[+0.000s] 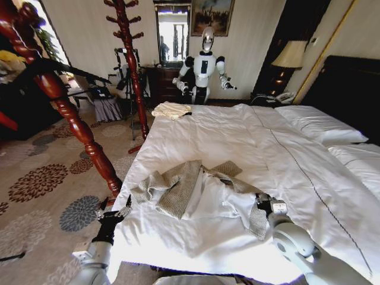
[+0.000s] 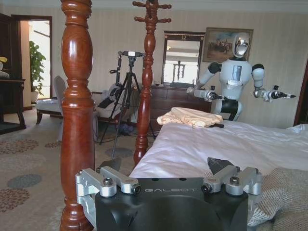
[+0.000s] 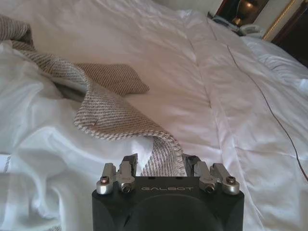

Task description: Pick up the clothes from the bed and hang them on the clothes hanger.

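Head view: the jacket (image 1: 196,193) lies crumpled on the bed (image 1: 285,154) near its foot. The left gripper (image 1: 122,209) hovers open beside the bed's corner.

Right wrist view: the right gripper (image 3: 161,163) straddles the jacket's hem, fingers spread; close squarely on both fabric layers.

Black "GALBOT" wrist housings — silver screwed gripper (image 3: 162,168) fingers

You can read one word here: "GALBOT". It stands in pale letters on the black body of the left tool (image 2: 168,179), just under its metal fingers. You see the same word on the black body of the right tool (image 3: 163,166). You can read no other words or numbers.
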Controlling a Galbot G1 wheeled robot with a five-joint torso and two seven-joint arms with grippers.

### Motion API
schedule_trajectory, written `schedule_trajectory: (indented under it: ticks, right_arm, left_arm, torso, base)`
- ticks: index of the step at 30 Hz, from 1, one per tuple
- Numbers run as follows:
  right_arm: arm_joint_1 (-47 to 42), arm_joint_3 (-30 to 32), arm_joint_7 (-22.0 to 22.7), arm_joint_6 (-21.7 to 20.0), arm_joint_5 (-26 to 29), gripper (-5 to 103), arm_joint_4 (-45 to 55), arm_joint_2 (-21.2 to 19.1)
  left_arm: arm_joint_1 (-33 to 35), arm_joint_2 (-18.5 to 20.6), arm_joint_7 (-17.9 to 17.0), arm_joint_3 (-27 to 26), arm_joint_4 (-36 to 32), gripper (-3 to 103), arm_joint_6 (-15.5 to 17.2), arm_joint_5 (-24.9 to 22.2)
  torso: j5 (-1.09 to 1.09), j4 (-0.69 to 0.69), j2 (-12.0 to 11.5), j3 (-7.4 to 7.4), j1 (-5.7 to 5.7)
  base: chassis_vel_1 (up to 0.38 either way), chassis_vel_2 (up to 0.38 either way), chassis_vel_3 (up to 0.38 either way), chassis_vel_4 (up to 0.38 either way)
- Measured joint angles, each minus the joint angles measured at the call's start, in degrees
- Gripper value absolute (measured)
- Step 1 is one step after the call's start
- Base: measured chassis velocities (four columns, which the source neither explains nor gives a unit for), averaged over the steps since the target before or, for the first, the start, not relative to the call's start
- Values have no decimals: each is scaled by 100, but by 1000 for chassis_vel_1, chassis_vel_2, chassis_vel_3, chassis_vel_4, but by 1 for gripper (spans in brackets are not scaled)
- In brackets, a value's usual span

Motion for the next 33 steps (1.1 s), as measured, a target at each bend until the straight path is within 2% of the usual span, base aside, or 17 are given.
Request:
schedule_trajectory:
  ticks: [1, 2, 3, 4, 6, 8, 11, 12, 14, 15, 16, 17, 20, 25, 33]
  right_arm:
    - [-8, 5, 147, -189, 153, 62, 97, -27]
    - [-12, 7, 216, -284, 213, 62, 150, -53]
    - [-12, 7, 216, -284, 213, 62, 150, -53]
    - [-12, 7, 246, -333, 230, 68, 176, -76]
    - [50, 3, -7, -336, -133, 78, 134, -161]
    - [86, -11, -171, -303, -332, 78, 83, -195]
    - [309, -157, -1002, -3, -1055, 94, -222, -369]
    - [309, -157, -1002, -3, -1055, 94, -222, -369]
    - [443, -313, -1699, 293, -1817, 99, -585, -485]
    - [494, -375, -2085, 441, -2179, 100, -783, -534]
    - [518, -403, -2252, 486, -2337, 100, -864, -556]
    - [518, -403, -2252, 486, -2337, 100, -864, -556]
    - [634, -541, -2678, 481, -2770, 100, -1104, -670]
    - [942, -741, -2891, 446, -3306, 100, -1461, -703]
    - [1442, -1196, -2945, 744, -3342, 100, -1981, -586]
  left_arm:
    - [-1, 0, -1, 0, 4, 100, 1, 0]
    - [-2, -1, -2, -1, 9, 100, 2, 0]
    - [-2, -1, -2, -1, 9, 100, 2, 0]
    - [-5, -2, -3, 0, 13, 100, 3, 0]
    - [-19, -13, -5, 14, 40, 100, 7, 2]
    - [-25, -18, -6, 19, 51, 100, 9, 5]
    - [-42, -38, -10, 50, 90, 100, 14, 30]
    - [-42, -38, -10, 50, 90, 100, 14, 30]
    - [-42, -53, -12, 58, 98, 100, 19, 41]
    - [-42, -56, -14, 56, 101, 100, 20, 43]
    - [-41, -57, -14, 54, 105, 100, 20, 44]
    - [-41, -57, -14, 54, 105, 100, 20, 44]
    - [-40, -59, -16, 37, 116, 100, 22, 44]
    - [-72, -86, -20, 48, 170, 100, 36, 44]
    - [-106, -95, -26, 50, 230, 100, 53, 54]
  torso:
    - [0, 0, 0, 0, 0]
    - [0, 0, 0, 0, 0]
    - [0, 0, 0, 0, 0]
    - [0, 0, 0, 0, 0]
    - [1, 0, 0, 0, 0]
    - [1, 0, 0, 0, 0]
    - [1, 1, -1, 0, 1]
    - [1, 1, -1, 0, 1]
    - [2, 2, -1, 0, 1]
    - [2, 1, -1, 0, 1]
    - [3, 0, -1, 0, 1]
    - [3, 0, -1, 0, 1]
    - [2, 0, -1, 1, 1]
    - [1, 0, -1, 0, 1]
    - [1, 0, -1, 1, 1]
  base:
    - [0, 0, 0, 0]
    - [0, 0, 0, 0]
    - [0, 0, 0, 0]
    - [0, 0, 0, 0]
    - [0, 0, 0, 0]
    - [0, 0, 0, 0]
    - [0, 0, 0, 0]
    - [0, 0, 0, 0]
    - [0, 0, 0, 0]
    - [0, 0, 0, 0]
    - [0, 0, 0, 0]
    - [0, 0, 0, 0]
    - [0, 0, 0, 0]
    - [0, 0, 0, 0]
    - [0, 0, 0, 0]
